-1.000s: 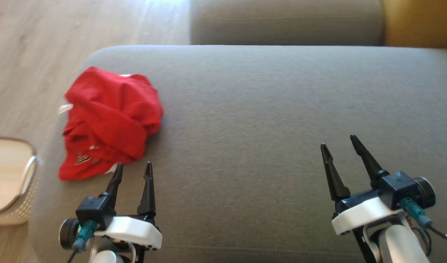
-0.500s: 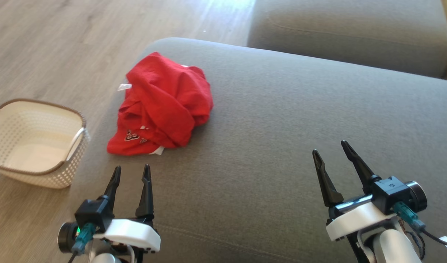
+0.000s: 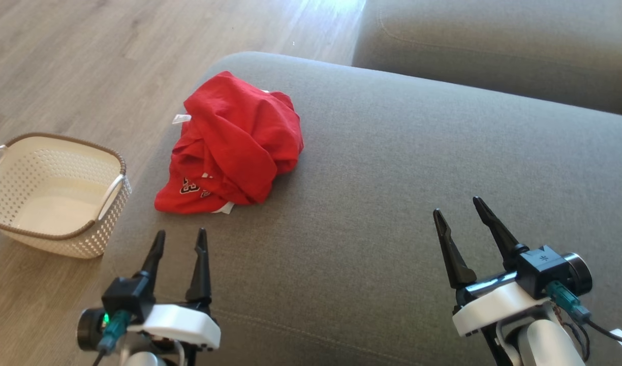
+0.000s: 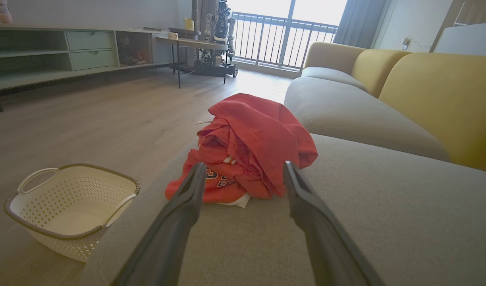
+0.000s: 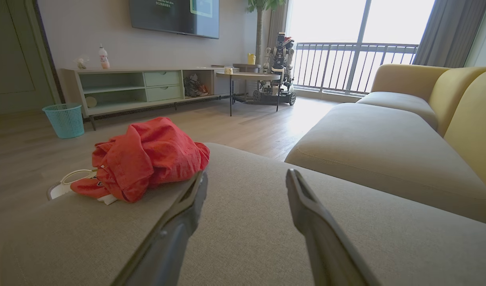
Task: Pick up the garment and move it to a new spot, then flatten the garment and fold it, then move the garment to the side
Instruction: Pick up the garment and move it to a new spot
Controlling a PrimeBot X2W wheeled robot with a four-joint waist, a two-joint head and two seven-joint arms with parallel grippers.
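The garment [image 3: 235,142] lies as a crumpled heap of soft red jersey on a grey sofa seat [image 3: 392,178], close to the seat's rounded far-left corner. Its folds are thick and rolled over one another. A small white tag [image 3: 180,119] pokes out on the side nearest the floor, and a sliver of white cloth [image 3: 223,207] shows under its near edge. A patch of black-and-white print [image 3: 191,187] peeks out low on the heap; it may be numerals, but the folds hide too much to read it.

The seat is a tight, finely woven fabric with a stitched seam along its near edge. Beside it on the pale wood-grain floor [image 3: 87,61] stands a cream perforated plastic basket [image 3: 87,244] with a brown rim and looped handles.

The left gripper [image 3: 181,232] hovers just short of the garment, its tapered dark fingers parted, gripping nothing and touching nothing. The right gripper [image 3: 456,205] is well apart from the garment over bare cushion, its fingers likewise spread and empty.
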